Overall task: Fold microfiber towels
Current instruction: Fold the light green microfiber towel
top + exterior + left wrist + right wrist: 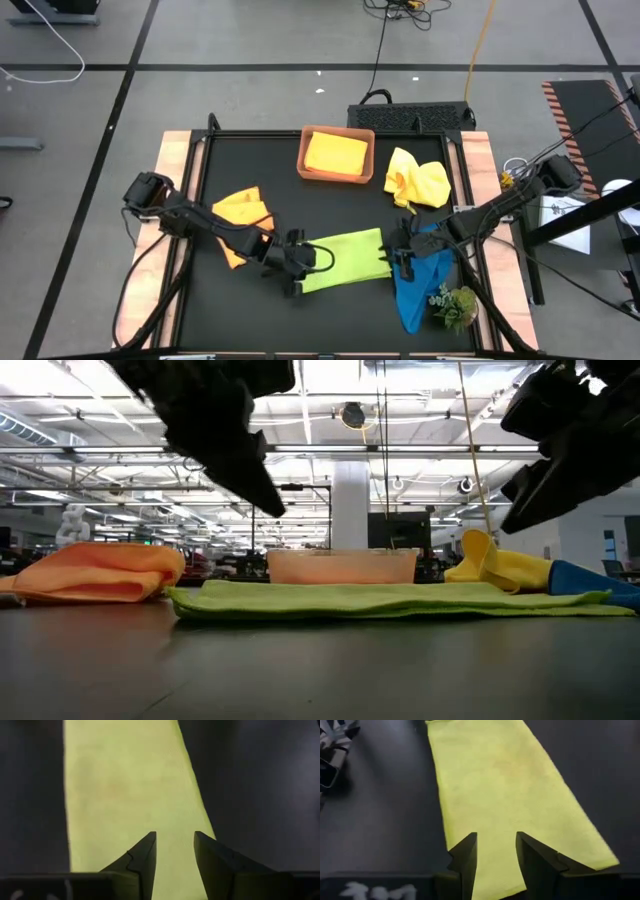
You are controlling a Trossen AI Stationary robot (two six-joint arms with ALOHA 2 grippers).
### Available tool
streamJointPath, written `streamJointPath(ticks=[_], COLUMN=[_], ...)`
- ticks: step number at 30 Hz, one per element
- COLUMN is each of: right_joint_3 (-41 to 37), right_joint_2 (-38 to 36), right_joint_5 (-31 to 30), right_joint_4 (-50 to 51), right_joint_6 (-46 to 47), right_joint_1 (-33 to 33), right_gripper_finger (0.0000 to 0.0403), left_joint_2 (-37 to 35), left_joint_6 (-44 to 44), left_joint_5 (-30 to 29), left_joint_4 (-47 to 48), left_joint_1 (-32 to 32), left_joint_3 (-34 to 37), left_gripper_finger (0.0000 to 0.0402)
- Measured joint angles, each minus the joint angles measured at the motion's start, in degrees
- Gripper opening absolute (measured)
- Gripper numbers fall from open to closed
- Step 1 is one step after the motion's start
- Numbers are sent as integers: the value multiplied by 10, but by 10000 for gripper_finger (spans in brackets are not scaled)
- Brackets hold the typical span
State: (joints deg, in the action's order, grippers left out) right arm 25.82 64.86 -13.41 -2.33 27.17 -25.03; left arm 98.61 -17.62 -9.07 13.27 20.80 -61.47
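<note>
A: Entry. Where is the lime green towel (342, 259)?

B: Flat on the black table (300, 210), near the front middle, lying as a long strip from left to right. In the low view it shows as a low double layer, so it looks folded once.

A: Left gripper (294, 268)?

B: At the strip's left end, above it. Left wrist view: fingers (142, 862) parted, a gap between them, lime cloth visible through the gap. Nothing pinched. Released.

A: Right gripper (403, 256)?

B: At the strip's right end, also above it. Right wrist view: fingers (465, 860) apart, towel beneath and between them, not gripped. Released too.

A: Other towels?

B: Orange towel (243, 216) bunched to the left of the lime one, partly under the left arm. One yellow towel (336, 154) folded inside the terracotta-brown tray (304, 160) at the back middle. Second yellow towel (417, 179) crumpled to the right of the tray. Blue towel (421, 282) rumpled at the front right, partly under the right arm.

A: Anything else on the table?

B: A small green plant sprig (455, 305) at the front right, touching the blue towel's edge.
</note>
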Motion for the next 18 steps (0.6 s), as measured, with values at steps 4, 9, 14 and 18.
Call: streamJointPath(ticks=[4,9,14,18], right_joint_3=[0,0,0,0], right_joint_2=[0,0,0,0], right_joint_5=[0,0,12,81], right_joint_4=[0,9,42,57], right_joint_6=[-29,-32,-33,-29], right_joint_1=[15,49,113,177], right_gripper_finger=[126,126,126,140], left_joint_2=[0,0,7,14], left_joint_6=[24,66,101,122], left_joint_5=[-1,-1,30,58], left_joint_4=[-17,-46,-80,-91], left_joint_1=[-12,-32,-69,-103], left_joint_3=[0,0,0,0], left_gripper_finger=[123,118,118,117])
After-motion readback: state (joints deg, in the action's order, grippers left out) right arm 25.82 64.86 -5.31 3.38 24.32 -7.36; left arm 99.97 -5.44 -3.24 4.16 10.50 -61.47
